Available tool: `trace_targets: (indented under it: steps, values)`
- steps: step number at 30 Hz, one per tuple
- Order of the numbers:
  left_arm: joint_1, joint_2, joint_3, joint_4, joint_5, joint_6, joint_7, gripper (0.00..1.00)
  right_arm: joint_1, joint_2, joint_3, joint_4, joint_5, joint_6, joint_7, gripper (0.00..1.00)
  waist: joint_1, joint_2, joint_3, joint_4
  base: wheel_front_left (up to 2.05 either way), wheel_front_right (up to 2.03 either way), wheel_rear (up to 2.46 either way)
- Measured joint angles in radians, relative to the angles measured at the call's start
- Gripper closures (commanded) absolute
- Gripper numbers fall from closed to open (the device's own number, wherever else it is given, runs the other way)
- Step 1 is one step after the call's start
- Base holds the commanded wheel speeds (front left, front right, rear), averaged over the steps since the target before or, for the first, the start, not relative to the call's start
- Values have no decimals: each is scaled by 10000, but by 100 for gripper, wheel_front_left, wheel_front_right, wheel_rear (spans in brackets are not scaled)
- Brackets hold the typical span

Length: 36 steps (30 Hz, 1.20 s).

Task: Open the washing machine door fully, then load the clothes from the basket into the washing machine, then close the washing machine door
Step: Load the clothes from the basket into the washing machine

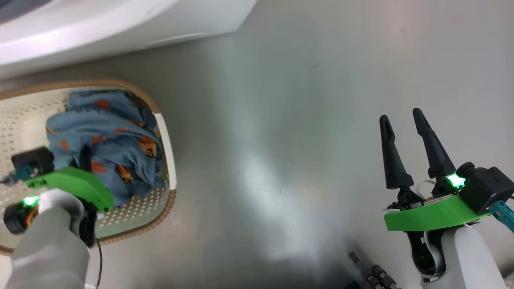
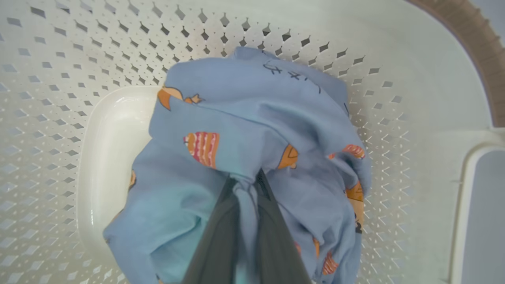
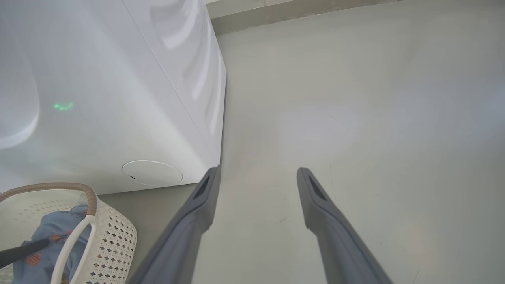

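The clothes (image 1: 108, 132), light blue fabric with orange-brown patches, lie bunched in the cream perforated basket (image 1: 20, 132) at the left of the head view. My left gripper (image 1: 84, 154) reaches down into the basket. In the left wrist view the clothes (image 2: 244, 118) have a fold pinched between the two dark fingers of my left gripper (image 2: 246, 179), which is shut on it above the basket (image 2: 59, 79) floor. My right gripper (image 1: 401, 114) hangs open over bare floor at the right, nothing between its fingers. The white washing machine (image 1: 100, 24) stands beyond the basket. The washing machine door is out of view.
In the right wrist view my right gripper (image 3: 256, 173) points past the washing machine (image 3: 118, 98) corner, whose round cap (image 3: 152, 172) sits low on its front. The basket (image 3: 114, 240) stands just before it. Grey floor (image 1: 281, 140) stretches between the basket and my right arm.
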Motion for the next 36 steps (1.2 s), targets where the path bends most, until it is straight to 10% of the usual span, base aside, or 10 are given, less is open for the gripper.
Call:
trace_targets:
  steps: [36]
  values:
    - [5906, -984, 2589, -7933, 951, -2, -178, 100, 681, -27, 211, 899, -75, 0, 0, 0, -1, 0, -4228, 1021, 0, 0, 0]
